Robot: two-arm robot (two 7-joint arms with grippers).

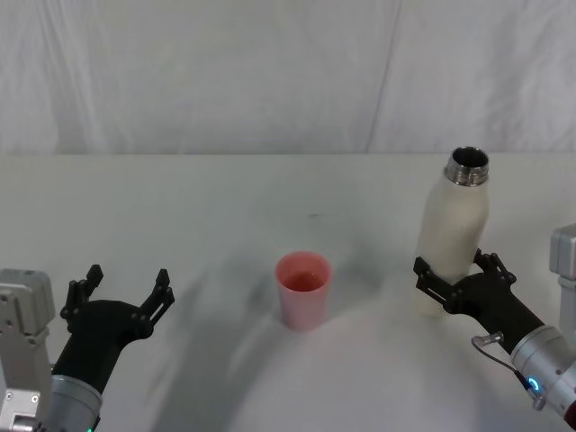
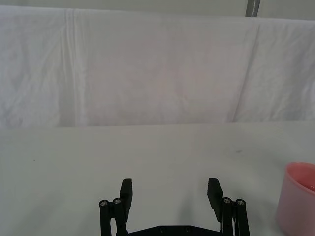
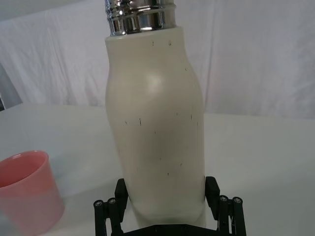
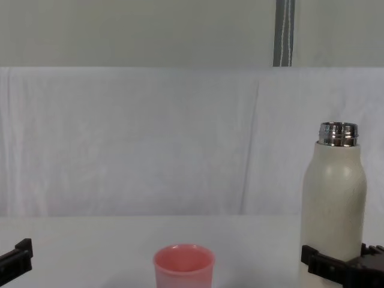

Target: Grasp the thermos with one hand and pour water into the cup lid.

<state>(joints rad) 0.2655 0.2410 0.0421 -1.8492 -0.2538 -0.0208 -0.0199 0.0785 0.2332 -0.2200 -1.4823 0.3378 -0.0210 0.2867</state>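
Right gripper (image 1: 457, 284): low on the robot's right side of the table, black fingers (image 3: 212, 192) open around the lower body of the thermos (image 1: 454, 229), one on each flank, both touching it.

Thermos: cream-white matte bottle, standing upright or very nearly so on the table. Rounded shoulders, shiny threaded steel neck, mouth uncapped. Fine dark specks on the body (image 4: 333, 207) in the right wrist view (image 3: 155, 142). In the chest view it rises well above the cup lid.

Cup lid (image 1: 302, 289): small pink cup, slightly tapered, round rim up, standing on the table to the left of the thermos, apart from it. It lies between the two grippers, closer to the right one. Whether it holds liquid cannot be told.

Left gripper (image 1: 121, 291): low on the robot's left side, well apart from the cup lid, fingers spread wide with nothing between them. In the left wrist view the spread fingers (image 2: 125, 195) frame bare tabletop, with the cup lid at the frame's edge (image 2: 297, 199).

Table (image 1: 198, 216): flat, white, matte, with soft grey shadows around the cup lid and the grippers.

Backdrop (image 4: 150, 138): white creased cloth hung behind the far edge of the table. Above it, a plain pale wall (image 4: 138, 33) with a grey vertical strip (image 4: 284, 33).
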